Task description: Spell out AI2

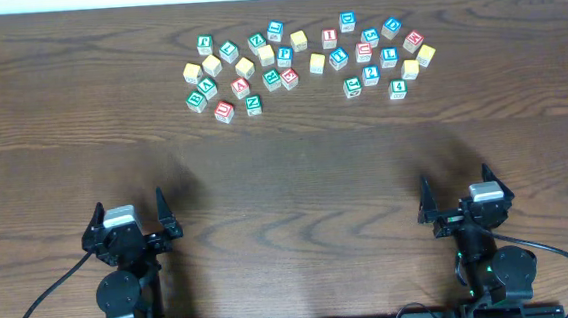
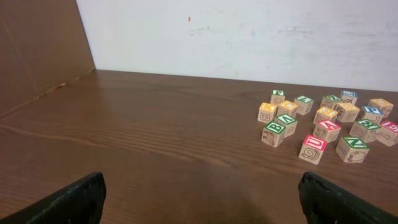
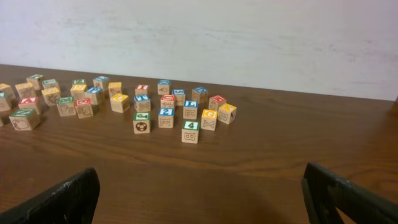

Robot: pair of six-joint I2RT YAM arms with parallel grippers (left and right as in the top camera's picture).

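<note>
Several lettered wooden blocks lie in a loose cluster (image 1: 303, 65) at the far middle of the table. A red-topped block that looks like A (image 1: 240, 86) lies in its left part and shows in the left wrist view (image 2: 328, 129). A blue 2 block (image 1: 370, 74) lies in its right part and shows in the right wrist view (image 3: 166, 116). A red block that may be I (image 1: 330, 37) is near the back. My left gripper (image 1: 130, 202) (image 2: 202, 199) and right gripper (image 1: 456, 179) (image 3: 202, 193) are open and empty near the front edge, far from the blocks.
A green 4 block (image 1: 397, 89) (image 3: 190, 131) is the nearest one on the right. A red U block (image 1: 224, 111) (image 2: 314, 148) and a green N block (image 1: 252, 105) are the nearest on the left. A white wall stands behind the brown table (image 1: 295, 178).
</note>
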